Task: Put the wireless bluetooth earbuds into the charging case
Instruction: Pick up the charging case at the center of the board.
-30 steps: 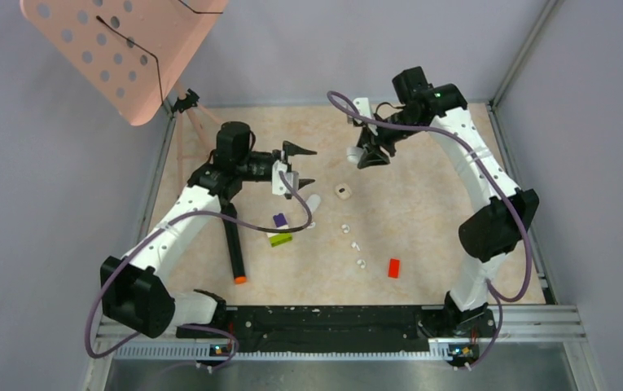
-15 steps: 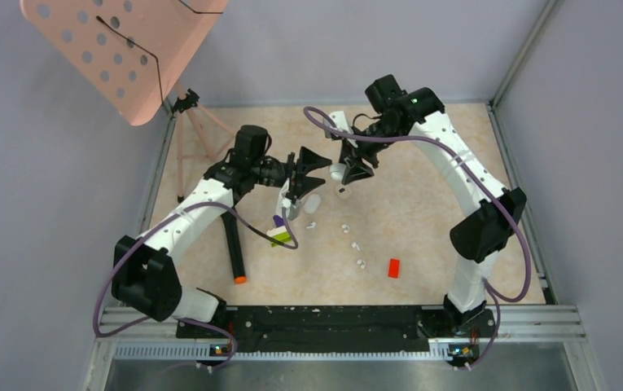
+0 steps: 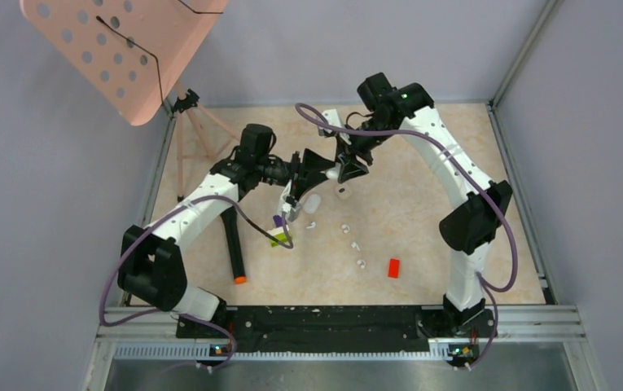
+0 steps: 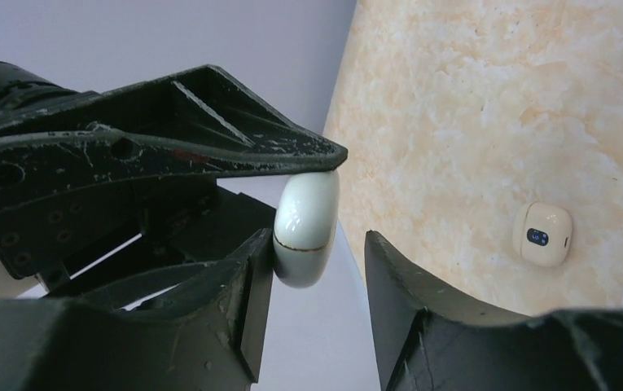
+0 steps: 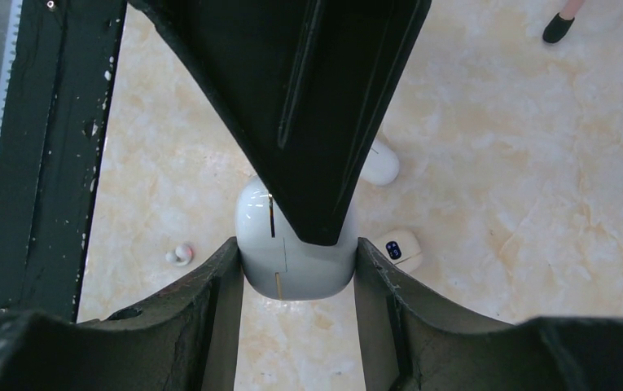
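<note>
Above the middle of the table (image 3: 422, 236), I am watching my left gripper (image 4: 318, 244) hanging unclenched around the charging case (image 4: 306, 228), with a gap only its wrist view is showing, while the right gripper (image 5: 296, 244) is clamping that case and the earbuds (image 3: 355, 244) are lying scattered underneath in the overhead view.

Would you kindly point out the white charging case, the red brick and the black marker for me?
white charging case (image 5: 296, 273): right wrist view, on its lower front face.
red brick (image 3: 393, 268): top external view, centre of its top face.
black marker (image 3: 234, 252): top external view, middle of its barrel.
</note>
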You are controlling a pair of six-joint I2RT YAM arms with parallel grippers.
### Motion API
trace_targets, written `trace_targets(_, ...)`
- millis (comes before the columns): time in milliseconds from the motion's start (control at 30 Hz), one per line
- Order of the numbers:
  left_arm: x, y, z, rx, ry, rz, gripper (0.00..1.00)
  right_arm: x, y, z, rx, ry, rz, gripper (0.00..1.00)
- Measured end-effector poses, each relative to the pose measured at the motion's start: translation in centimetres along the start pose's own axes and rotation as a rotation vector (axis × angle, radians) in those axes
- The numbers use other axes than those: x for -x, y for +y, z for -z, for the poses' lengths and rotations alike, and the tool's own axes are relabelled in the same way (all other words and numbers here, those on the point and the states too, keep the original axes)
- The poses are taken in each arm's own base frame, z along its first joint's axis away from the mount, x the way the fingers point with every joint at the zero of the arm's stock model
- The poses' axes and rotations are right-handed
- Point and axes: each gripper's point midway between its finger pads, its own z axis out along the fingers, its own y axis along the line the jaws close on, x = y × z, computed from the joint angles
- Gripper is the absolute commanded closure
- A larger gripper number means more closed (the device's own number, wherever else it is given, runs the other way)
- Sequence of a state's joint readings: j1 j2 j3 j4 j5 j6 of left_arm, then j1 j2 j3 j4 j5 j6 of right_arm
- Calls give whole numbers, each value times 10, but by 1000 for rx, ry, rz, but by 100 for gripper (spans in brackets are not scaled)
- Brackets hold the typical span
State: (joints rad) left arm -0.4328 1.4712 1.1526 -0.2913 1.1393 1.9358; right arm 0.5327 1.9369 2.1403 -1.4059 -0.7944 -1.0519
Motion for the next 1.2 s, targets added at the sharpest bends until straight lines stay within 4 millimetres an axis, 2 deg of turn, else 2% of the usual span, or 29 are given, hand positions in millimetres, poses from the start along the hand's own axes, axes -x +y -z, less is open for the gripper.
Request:
trace_targets(133,1,3,-3,7,-23,-23,53,6,-1,-3,10,1,19,83)
trace_targets(267,-2,4,-6,10,-38,-40,69,10,2,-6,24,4,36,81)
trace_targets(400,-5,4,-9,10,-52,-60,97,7,3,-5,22,25,31,59)
trace_targets(500,-6,2,-9,4,-46,-47,100,4,2,-4,15,38,19,47)
trace_targets(600,-10,2,-9,9,-28,11,100,2,-3,2,-21,30,-16,43)
trace_targets(700,-13,2,-7,48,3,152,100,-2,-16,26,-126,1,-63,43)
trace_targets(767,-15,2,-5,89,21,286,100,-1,-25,53,-233,-31,-78,43)
trace_targets(867,-19,15,-2,180,44,526,100,6,-27,87,-375,-73,-69,44)
trace_targets(1000,-16,55,3,312,10,834,100,45,-7,118,-481,-171,-13,47)
trace_targets(1100,-5,86,4,366,-44,922,100,72,0,135,-510,-233,12,51)
trace_targets(1200,10,93,-3,361,-101,1010,100,91,-3,144,-510,-277,21,54)
